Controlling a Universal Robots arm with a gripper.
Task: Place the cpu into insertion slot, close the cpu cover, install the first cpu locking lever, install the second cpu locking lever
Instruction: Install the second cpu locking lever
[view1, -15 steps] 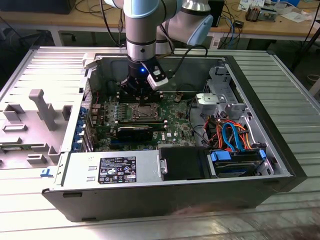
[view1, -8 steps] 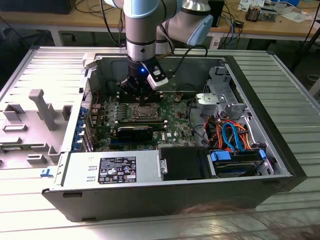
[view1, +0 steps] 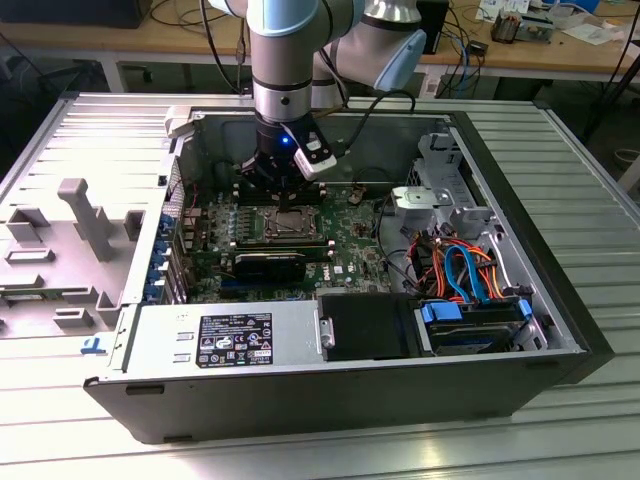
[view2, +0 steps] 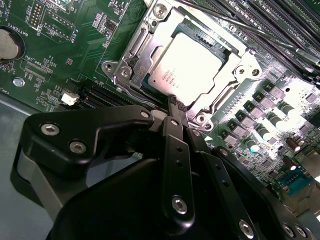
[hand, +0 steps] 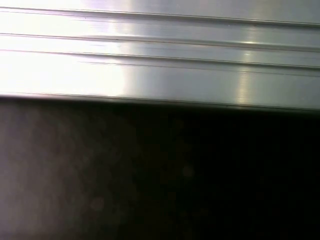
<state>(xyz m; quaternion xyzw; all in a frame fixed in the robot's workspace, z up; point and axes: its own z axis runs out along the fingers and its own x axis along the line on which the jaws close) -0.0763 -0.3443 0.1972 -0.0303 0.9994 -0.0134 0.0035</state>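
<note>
The cpu (view2: 192, 67) already sits in the insertion slot (view2: 131, 86) on the green board (view2: 65, 45), and the cpu cover (view2: 231, 67) lies flat down around it, so the shiny chip top shows through the square window. In the second wrist view the tool (view2: 177, 107) has its fingers pulled close together into a thin tip, and it holds nothing. That tip is right at one edge of the cover frame, just beside the chip, near a thin metal locking lever (view2: 145, 102) that runs along that side of the slot. I cannot tell if the tip is touching the frame or just above it. In the exterior view the tool (view1: 283, 188) hangs straight down inside the open computer case (view1: 560, 330), right over the slot (view1: 288, 222), and the case rests on a ribbed metal surface (view1: 580, 160). What could go wrong: the lever is thin and springy, so I think the tip could slip off it, and then the lever would snap back up and not lock. If the tip pushes down on the wrong spot, it could scratch the chip top or bend the cover. The small parts (view2: 265, 132) on the board beside the slot are close too, so a sideways slide could bump them.
</note>
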